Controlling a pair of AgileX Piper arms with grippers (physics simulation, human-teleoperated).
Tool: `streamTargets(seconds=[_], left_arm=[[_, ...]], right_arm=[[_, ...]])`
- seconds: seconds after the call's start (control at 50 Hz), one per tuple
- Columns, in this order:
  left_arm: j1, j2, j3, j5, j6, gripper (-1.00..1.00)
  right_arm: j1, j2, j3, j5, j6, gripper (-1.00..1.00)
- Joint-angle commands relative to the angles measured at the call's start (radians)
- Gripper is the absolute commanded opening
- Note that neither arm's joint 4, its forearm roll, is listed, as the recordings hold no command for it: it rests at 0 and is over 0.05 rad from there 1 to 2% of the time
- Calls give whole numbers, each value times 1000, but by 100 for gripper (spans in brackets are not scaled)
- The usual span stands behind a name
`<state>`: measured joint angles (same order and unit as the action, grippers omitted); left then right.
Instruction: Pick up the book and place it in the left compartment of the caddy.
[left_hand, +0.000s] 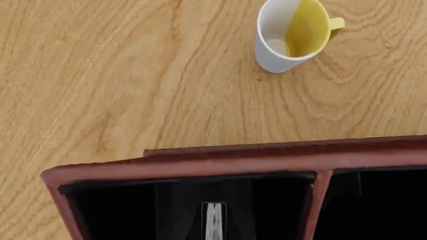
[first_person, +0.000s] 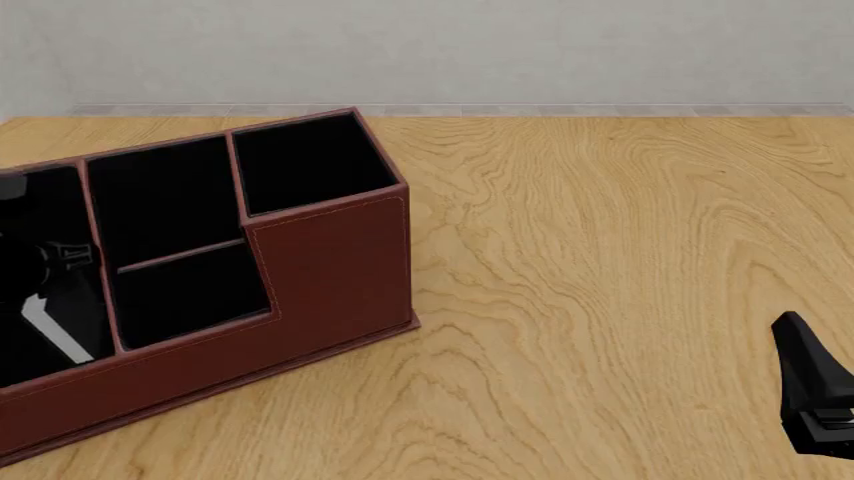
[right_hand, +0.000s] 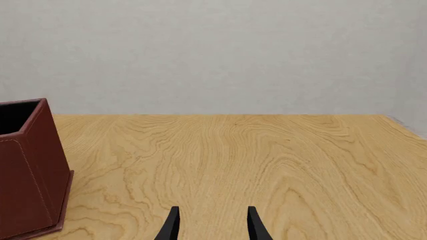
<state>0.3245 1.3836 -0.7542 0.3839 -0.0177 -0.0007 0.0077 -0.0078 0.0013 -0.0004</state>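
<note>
One book (left_hand: 213, 222) (white page edges showing) stands inside the left compartment (first_person: 40, 215) of the caddy (first_person: 327, 270); left gripper's grip unreadable; right gripper (right_hand: 212, 225), at four o'clock, gapes empty.

Front view fixed above and behind, facing forward down the table (first_person: 601, 300) to the back wall (first_person: 534, 50), left wrist view close above the caddy (left_hand: 233, 160), looking steeply down, right wrist view low, level, facing the wall, sharing the caddy's end with front view

reddish-brown caddy (first_person: 327, 270), black-lined, white-and-yellow mug (left_hand: 291, 34)
</note>
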Motion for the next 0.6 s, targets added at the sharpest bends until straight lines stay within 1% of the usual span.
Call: streamTargets(seconds=[0.02,0.26,0.28,0.32,0.34,0.6], left_arm=[[4,3,-4,-9,15,-100],[7,13,-12,-8,21,-100],[0,5,-19,-7,9,-100],[4,9,-16,-4,20,-100],[3,6,-16,-3,20,100],[2,13,-14,-7,29,100]], right_arm=[[1,0,2,-2,0,100],[0,0,2,-2,0,100],[0,0,2,-2,1,100],[0,0,2,-2,0,100],[0,0,2,-2,0,100],[0,0,2,-2,0,100]])
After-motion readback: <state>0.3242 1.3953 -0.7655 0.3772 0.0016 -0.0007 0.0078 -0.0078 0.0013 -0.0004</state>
